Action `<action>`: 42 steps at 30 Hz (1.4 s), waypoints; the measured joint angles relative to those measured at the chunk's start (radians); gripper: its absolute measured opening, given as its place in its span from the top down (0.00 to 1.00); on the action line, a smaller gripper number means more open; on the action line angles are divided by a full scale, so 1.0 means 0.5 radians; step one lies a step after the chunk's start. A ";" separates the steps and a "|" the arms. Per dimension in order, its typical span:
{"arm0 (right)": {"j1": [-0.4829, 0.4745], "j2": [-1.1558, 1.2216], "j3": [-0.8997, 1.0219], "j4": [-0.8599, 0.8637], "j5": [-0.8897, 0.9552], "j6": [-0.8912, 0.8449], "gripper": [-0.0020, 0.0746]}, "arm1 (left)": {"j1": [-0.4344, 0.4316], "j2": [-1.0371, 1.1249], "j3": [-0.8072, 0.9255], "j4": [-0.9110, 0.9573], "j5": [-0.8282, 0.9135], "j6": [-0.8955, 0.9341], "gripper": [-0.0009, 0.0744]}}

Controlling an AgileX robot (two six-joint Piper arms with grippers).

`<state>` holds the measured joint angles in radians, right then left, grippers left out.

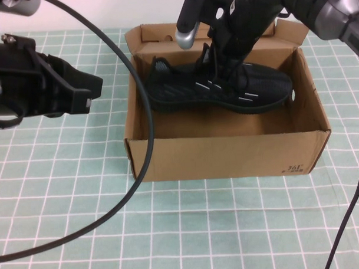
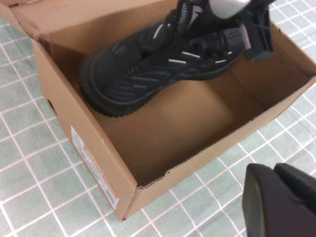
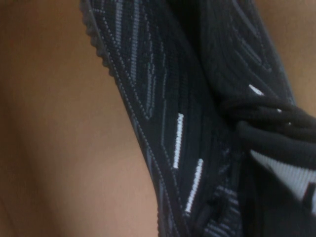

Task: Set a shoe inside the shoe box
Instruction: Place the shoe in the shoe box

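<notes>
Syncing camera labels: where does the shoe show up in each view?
High view: the shoe sits top centre, inside the box along its far wall, with the right tool on its laces; the left tool is parked at left, outside the box.
Left wrist view: shoe at upper centre, inside the box.
Right wrist view: shoe fills the centre and right, against cardboard.
Shared landmark: the silver-white dashes on its side.

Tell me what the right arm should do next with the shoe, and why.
Probably lower a little, then open. The right gripper holds the shoe at its laces, inside the box near the back wall. In the left wrist view the shoe looks tilted, with bare box floor in front. The left gripper waits outside, left of the box.
</notes>
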<state>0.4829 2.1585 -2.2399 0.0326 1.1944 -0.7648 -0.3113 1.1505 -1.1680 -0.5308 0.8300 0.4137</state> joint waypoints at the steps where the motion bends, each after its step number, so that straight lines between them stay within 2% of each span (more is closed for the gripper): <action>1: -0.003 0.002 0.000 0.000 -0.015 0.020 0.95 | 0.000 0.000 0.000 0.000 0.005 0.000 0.99; 35: -0.015 0.165 0.000 -0.079 -0.162 0.048 0.94 | 0.000 0.000 0.000 0.000 0.027 0.000 0.99; 38: -0.015 0.165 0.000 -0.079 -0.153 0.055 0.89 | 0.000 0.000 0.000 0.000 0.028 0.000 0.99; 42: -0.015 0.161 0.000 -0.087 -0.165 0.103 0.68 | 0.000 0.000 0.000 0.000 0.028 0.019 0.99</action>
<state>0.4754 2.2391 -2.2399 -0.0110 1.1119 -0.7132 -0.3113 1.1505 -1.1680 -0.5308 0.8441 0.4233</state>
